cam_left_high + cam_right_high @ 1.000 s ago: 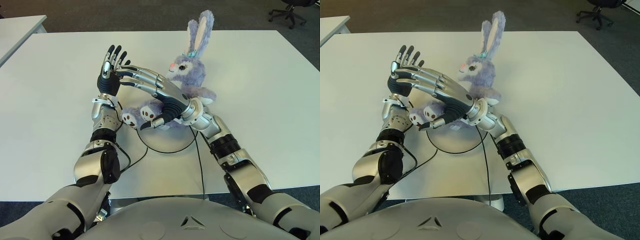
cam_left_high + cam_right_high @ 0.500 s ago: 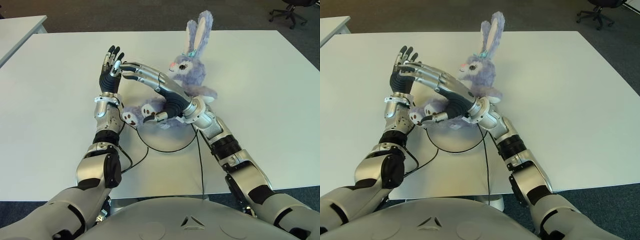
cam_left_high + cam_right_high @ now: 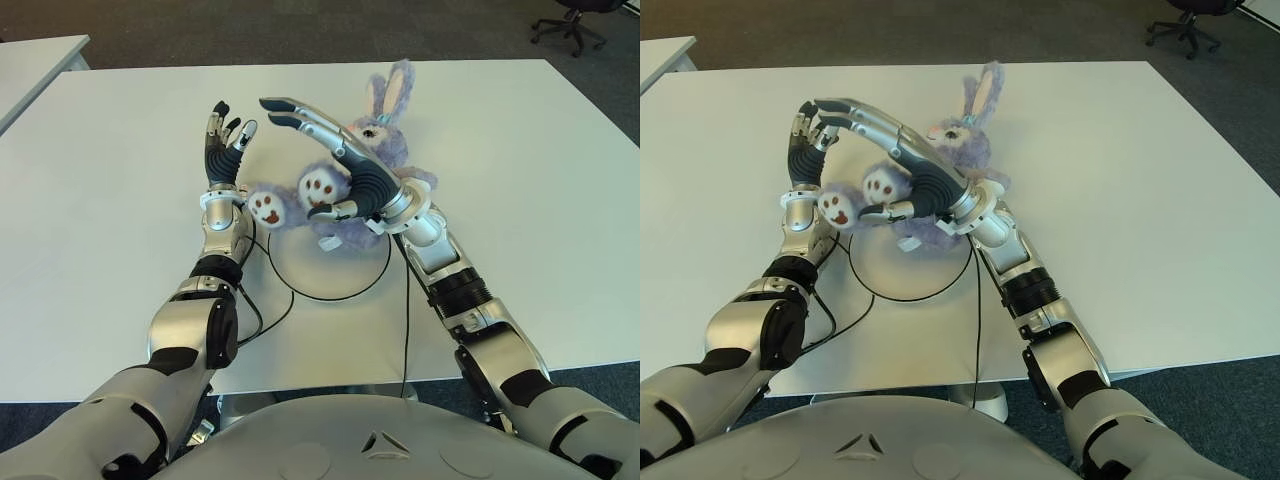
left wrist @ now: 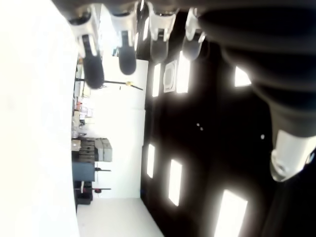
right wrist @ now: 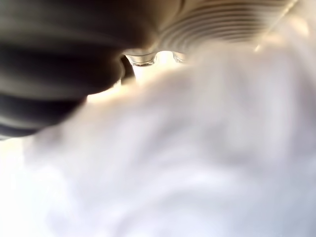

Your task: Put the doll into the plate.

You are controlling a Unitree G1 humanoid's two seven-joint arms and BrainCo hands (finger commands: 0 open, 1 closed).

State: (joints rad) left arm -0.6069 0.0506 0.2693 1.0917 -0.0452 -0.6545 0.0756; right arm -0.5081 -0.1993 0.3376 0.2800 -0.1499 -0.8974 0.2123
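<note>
One doll [image 3: 385, 150] – tilted over one plate [image 3: 340, 275] – between two hands.

Left hand [image 3: 224, 152] is pointing upward at centre left of the eye views, palm facing right, fingers [image 4: 92, 64] extended and slightly spread. Right hand [image 3: 335, 172] is reaching leftward at centre frame, fingers outstretched, its forearm running down toward lower right.

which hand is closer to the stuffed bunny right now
Right. The right hand lies against the bunny, thumb beside its raised feet. The left hand is upright and open just left of the feet, holding nothing.
</note>
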